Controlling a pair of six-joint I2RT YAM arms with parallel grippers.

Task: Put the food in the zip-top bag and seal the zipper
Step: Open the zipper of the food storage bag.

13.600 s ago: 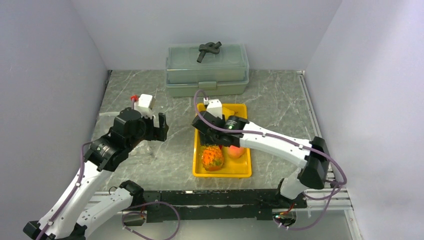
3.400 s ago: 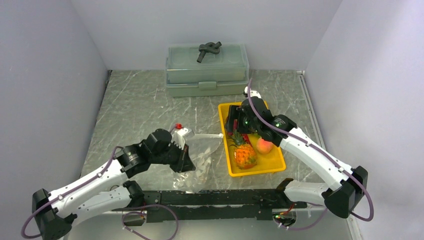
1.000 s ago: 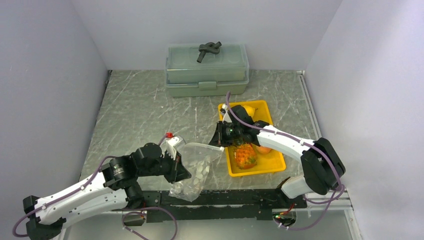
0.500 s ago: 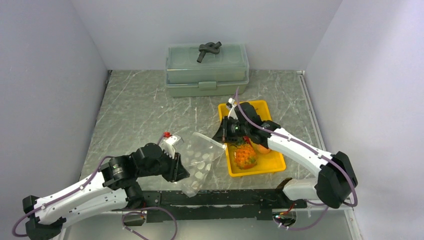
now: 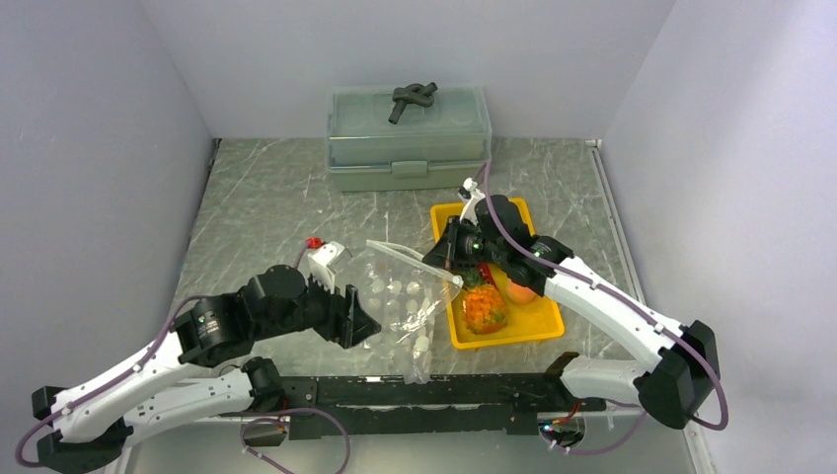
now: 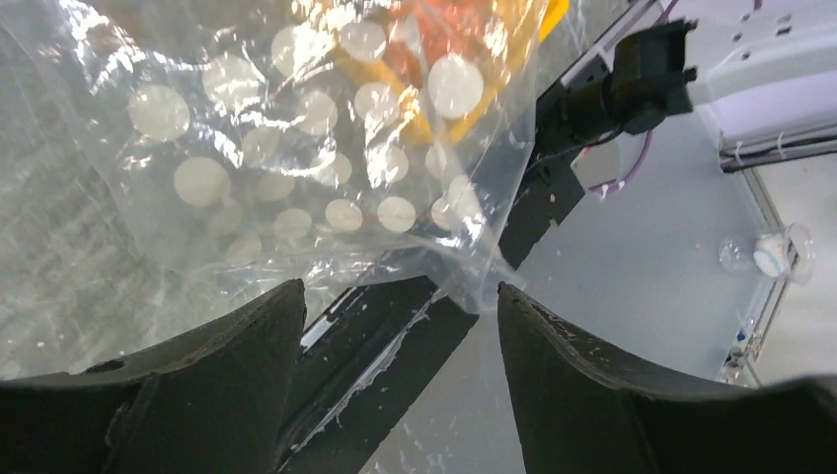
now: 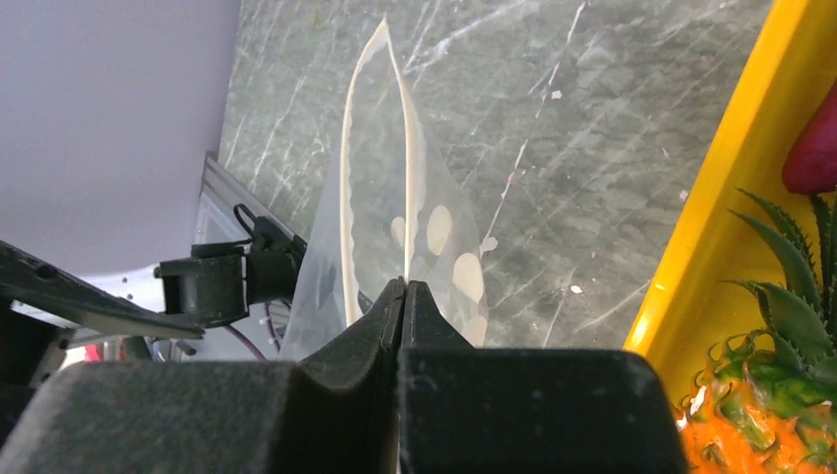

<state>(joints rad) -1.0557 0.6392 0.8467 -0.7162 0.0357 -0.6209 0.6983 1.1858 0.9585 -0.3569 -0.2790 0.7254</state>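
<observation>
Holding the clear dotted plastic zip-top bag (image 5: 400,291) up beside the yellow rectangular tray (image 5: 513,334), your right fingers (image 7: 355,365) pinch its whitish mouth strip (image 7: 344,197); left fingers (image 6: 227,355) spread, bag just beyond them. Close left on the opposite lip, pull the mouth wide, then load the orange toy pineapple (image 5: 484,308).

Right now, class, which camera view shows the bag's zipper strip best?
Right wrist: the zipper curves open, lens-shaped, above the right gripper pinching it. Top external shows only a thin pale line; left wrist shows just the zip-top bag's dotted body.
</observation>
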